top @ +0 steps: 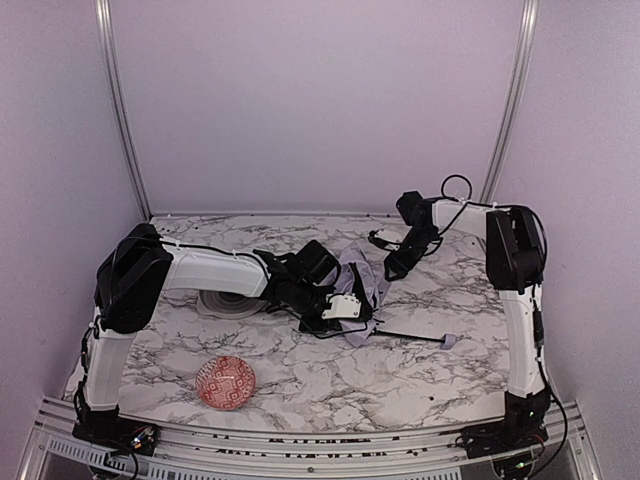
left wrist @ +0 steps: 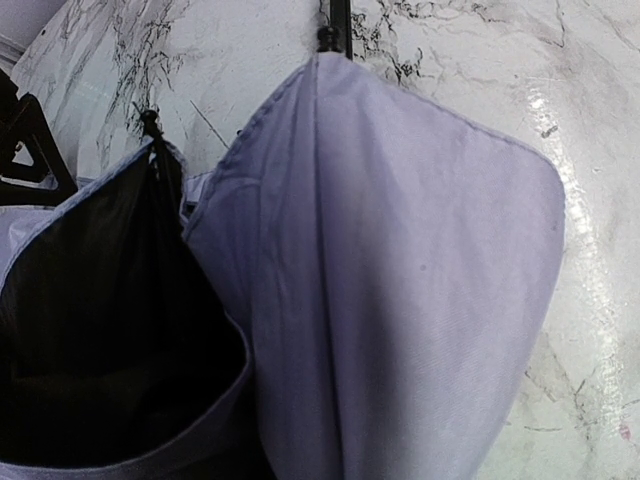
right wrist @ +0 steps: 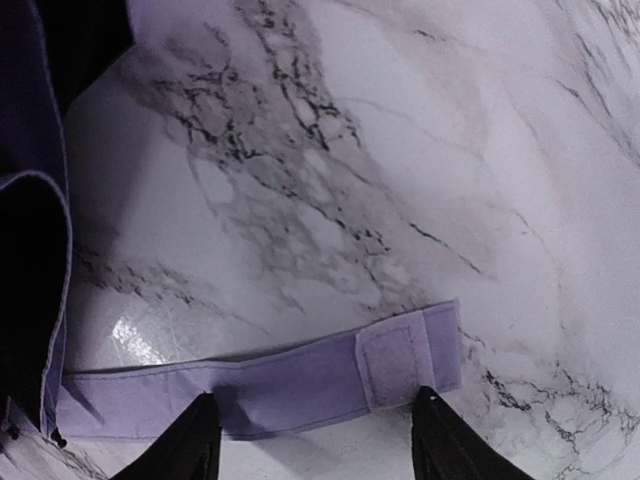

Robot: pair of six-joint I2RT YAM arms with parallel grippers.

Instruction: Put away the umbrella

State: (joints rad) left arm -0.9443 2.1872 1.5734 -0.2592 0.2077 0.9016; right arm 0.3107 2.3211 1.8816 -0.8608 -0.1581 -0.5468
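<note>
A pale lavender umbrella [top: 362, 282] lies near the middle of the marble table [top: 300, 370], its fabric bunched and its thin black shaft [top: 405, 336] running right to a small knob handle [top: 450, 342]. The left gripper [top: 345, 307] is buried in the fabric with its fingers hidden, so I cannot tell whether it grasps anything. The right gripper [right wrist: 318, 425] is released, jaws apart and empty, just beside the umbrella's closing strap [right wrist: 300, 380], which lies flat on the marble; a red patterned bowl [top: 226, 382] sits well apart at the front left.
</note>
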